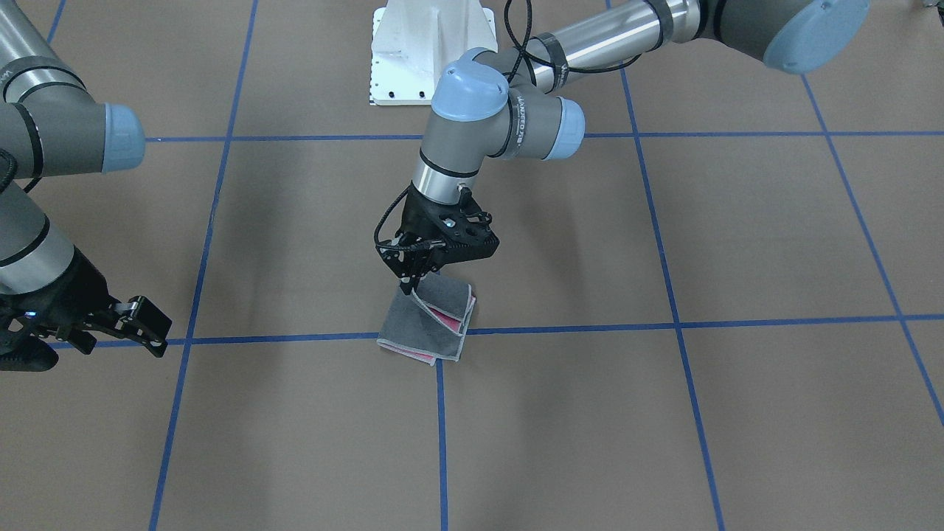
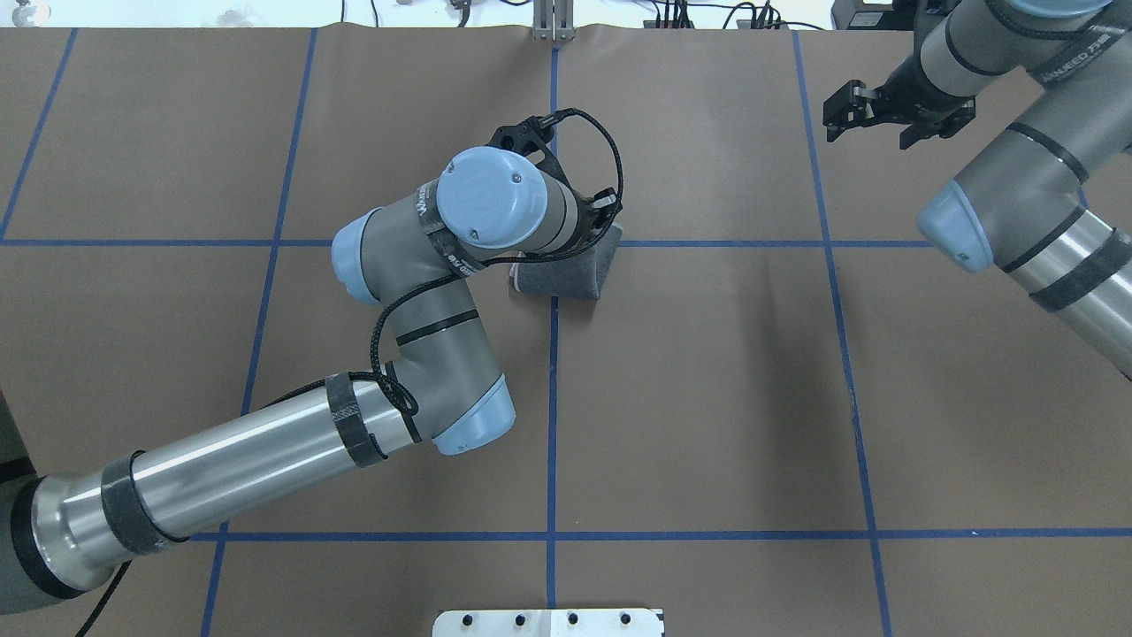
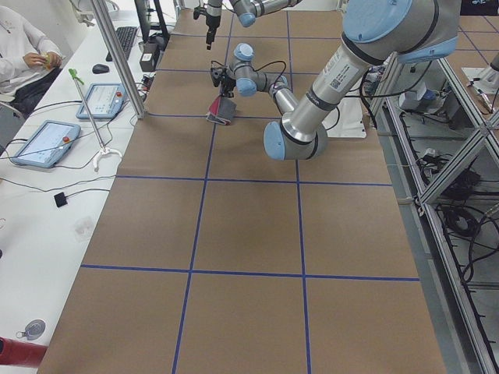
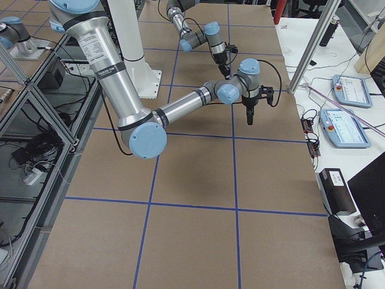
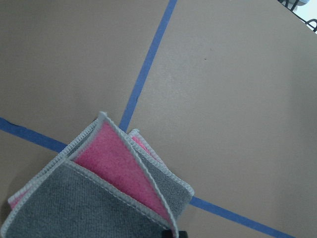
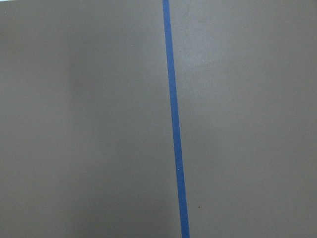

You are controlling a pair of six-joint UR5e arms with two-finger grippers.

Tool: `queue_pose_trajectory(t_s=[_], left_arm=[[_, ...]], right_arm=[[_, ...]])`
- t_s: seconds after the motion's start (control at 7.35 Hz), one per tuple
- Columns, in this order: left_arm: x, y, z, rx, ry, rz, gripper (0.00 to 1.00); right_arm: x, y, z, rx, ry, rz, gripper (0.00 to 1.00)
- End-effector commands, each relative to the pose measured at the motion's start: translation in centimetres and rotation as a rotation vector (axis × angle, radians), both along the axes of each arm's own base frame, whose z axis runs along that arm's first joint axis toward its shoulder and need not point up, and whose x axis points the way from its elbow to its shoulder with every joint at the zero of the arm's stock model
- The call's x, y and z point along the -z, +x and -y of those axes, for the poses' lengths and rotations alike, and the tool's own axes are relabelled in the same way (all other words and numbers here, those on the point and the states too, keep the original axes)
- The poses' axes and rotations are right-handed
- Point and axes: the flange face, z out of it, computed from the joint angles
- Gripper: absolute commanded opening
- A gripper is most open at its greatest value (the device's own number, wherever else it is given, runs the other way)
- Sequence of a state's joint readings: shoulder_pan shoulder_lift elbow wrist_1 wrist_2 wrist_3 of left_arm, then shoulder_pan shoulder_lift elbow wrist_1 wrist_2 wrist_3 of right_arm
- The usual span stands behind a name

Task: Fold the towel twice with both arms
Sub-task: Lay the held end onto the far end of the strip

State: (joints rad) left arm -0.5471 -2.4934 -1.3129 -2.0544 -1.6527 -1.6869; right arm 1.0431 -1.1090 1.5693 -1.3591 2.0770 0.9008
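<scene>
Left gripper (image 1: 411, 284): jaws pinched together on the upper corner of the towel (image 1: 431, 328). The towel is folded, grey outside with pink between the layers, and sits on the blue tape (image 1: 575, 327) crossing mid-table (image 1: 664, 442). From overhead, the left wrist blocks most of it. Right gripper (image 2: 871, 128): jaws apart, well off to the side. White base (image 1: 431, 51) sits behind the towel.

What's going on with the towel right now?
The left fingers are closed on a corner of the towel, holding that edge up off the table. The towel is already folded into layers, grey outside with pink showing between. The right fingers hang open off to the side over bare table, touching nothing.
</scene>
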Motion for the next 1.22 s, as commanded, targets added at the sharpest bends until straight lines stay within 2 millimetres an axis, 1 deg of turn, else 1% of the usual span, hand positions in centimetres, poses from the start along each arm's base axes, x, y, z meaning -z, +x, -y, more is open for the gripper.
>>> queue_pose_trajectory(t_s=[0.0, 0.14, 0.41, 0.68, 0.82, 0.95, 1.09], left_arm=[[1.0, 0.0, 1.2, 0.016, -0.017, 0.03, 0.0], [0.8, -0.5, 1.9, 0.028, -0.022, 0.034, 0.0], [-1.0, -0.3, 3.5, 0.047, -0.049, 0.067, 0.0], [-0.4, -0.1, 3.8, 0.049, -0.048, 0.064, 0.0], [1.1, 1.2, 4.6, 0.051, -0.056, 0.07, 0.0], [1.8, 2.6, 5.3, 0.048, -0.064, 0.083, 0.0], [1.5, 2.8, 5.3, 0.046, -0.066, 0.087, 0.0]], right_arm=[[0.0, -0.1, 0.0, 0.003, 0.001, 0.0, 1.0], [0.0, 0.0, 0.0, 0.001, 0.001, 0.0, 1.0], [0.0, -0.1, 0.0, 0.002, 0.0, 0.0, 1.0], [0.0, -0.1, 0.0, 0.002, 0.0, 0.0, 1.0], [0.0, 0.0, 0.0, -0.001, 0.001, -0.001, 1.0], [0.1, -0.1, -0.1, 0.0, -0.001, 0.001, 1.0], [0.1, 0.0, 0.0, -0.003, -0.002, 0.002, 1.0]])
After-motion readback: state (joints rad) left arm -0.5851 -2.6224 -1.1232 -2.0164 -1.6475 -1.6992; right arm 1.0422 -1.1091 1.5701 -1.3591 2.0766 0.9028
